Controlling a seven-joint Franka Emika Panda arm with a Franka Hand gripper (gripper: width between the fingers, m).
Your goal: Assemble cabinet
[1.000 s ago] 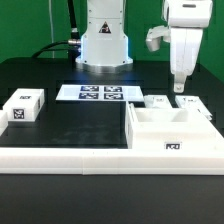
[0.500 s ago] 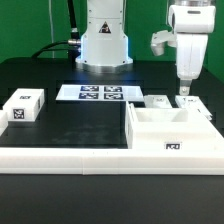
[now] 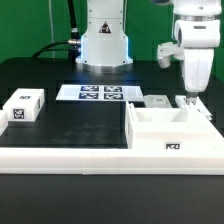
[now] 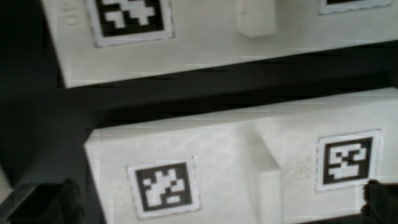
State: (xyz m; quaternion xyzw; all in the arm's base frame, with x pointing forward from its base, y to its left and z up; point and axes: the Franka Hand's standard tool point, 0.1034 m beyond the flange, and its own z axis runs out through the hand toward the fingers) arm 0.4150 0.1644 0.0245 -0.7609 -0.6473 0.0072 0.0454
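Currently cabinet [image 3: 150, 140] nr, below hand [image 3: 191, 97]

No text or numbers readable, only tag patterns [image 3: 173, 147] on the cabinet [image 3: 150, 143], the marker board [image 3: 66, 93] and the other white pieces

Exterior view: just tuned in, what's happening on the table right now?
The arm's gripper hovers with its fingers open and empty over a small white tagged piece behind the cabinet, at the exterior view's right. The cabinet sits with its open side up. Another tagged block lies apart at the exterior view's left.
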